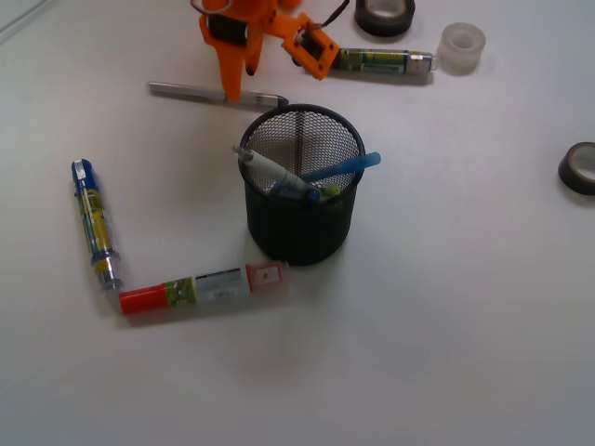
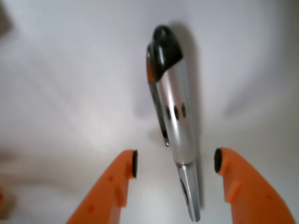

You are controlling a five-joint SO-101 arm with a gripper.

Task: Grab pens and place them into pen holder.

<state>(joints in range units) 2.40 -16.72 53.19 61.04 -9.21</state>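
A silver pen (image 1: 200,92) lies flat on the white table behind the pen holder (image 1: 302,218). My orange gripper (image 1: 273,78) is low over the silver pen (image 2: 175,121) and open, one finger on each side of the barrel, neither touching it. In the wrist view the gripper (image 2: 175,163) straddles the pen's narrow end, and the black-capped end points away. The black mesh pen holder holds a white pen (image 1: 268,166), a light blue pen (image 1: 346,168), a dark blue one (image 1: 299,193) and a green tip (image 1: 328,190).
Three fat markers lie around: a blue-capped one (image 1: 93,223) at left, a red-capped one (image 1: 200,289) in front of the holder, and one (image 1: 381,62) beside my gripper. Dark tape rolls (image 1: 384,15) (image 1: 580,168) and a clear tape roll (image 1: 462,47) sit at the back and right.
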